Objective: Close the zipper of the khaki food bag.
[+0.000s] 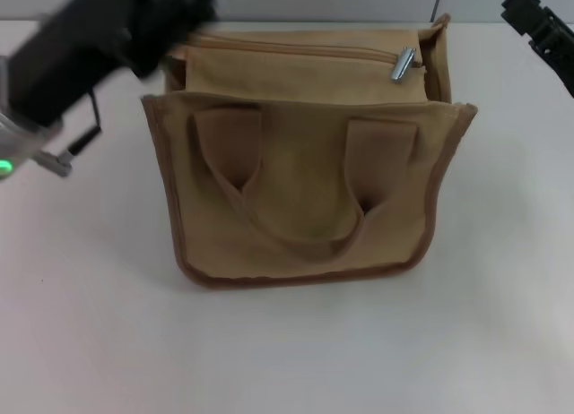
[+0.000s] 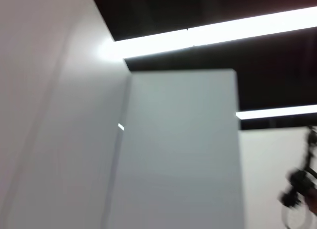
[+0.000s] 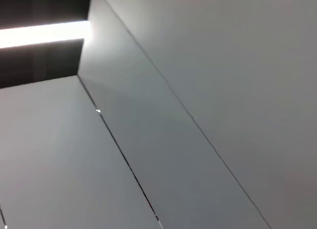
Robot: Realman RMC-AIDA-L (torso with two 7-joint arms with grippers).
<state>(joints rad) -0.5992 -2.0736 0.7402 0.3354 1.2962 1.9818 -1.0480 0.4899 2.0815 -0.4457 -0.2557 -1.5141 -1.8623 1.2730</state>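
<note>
Although the pull tab sits at one end of the zipper, near the bag's right side, it is hard to judge from the head view whether that end means shut or open: the tan zipper line looks drawn together along most of its length, yet the left stretch is hidden behind the left arm, so the task may be nearly done or hardly begun, and I cannot tell which. The khaki food bag stands upright on the white table, roughly midway between the left and right edges and toward the far edge. It is a boxy canvas tote with darker brown piping along its edges, a front pocket, and a wide strap handle drooping in a loop down its near face; the top panel looks flat and a little slack. The left gripper hovers over the bag's far left corner, blurred, and I cannot tell how far its fingers are apart or whether they hold anything. The right gripper is near the table's far right corner, well apart from the bag, touching nothing that shows; its fingers too are unreadable. Both wrist views show mostly walls and ceiling lights, not the bag.
</note>
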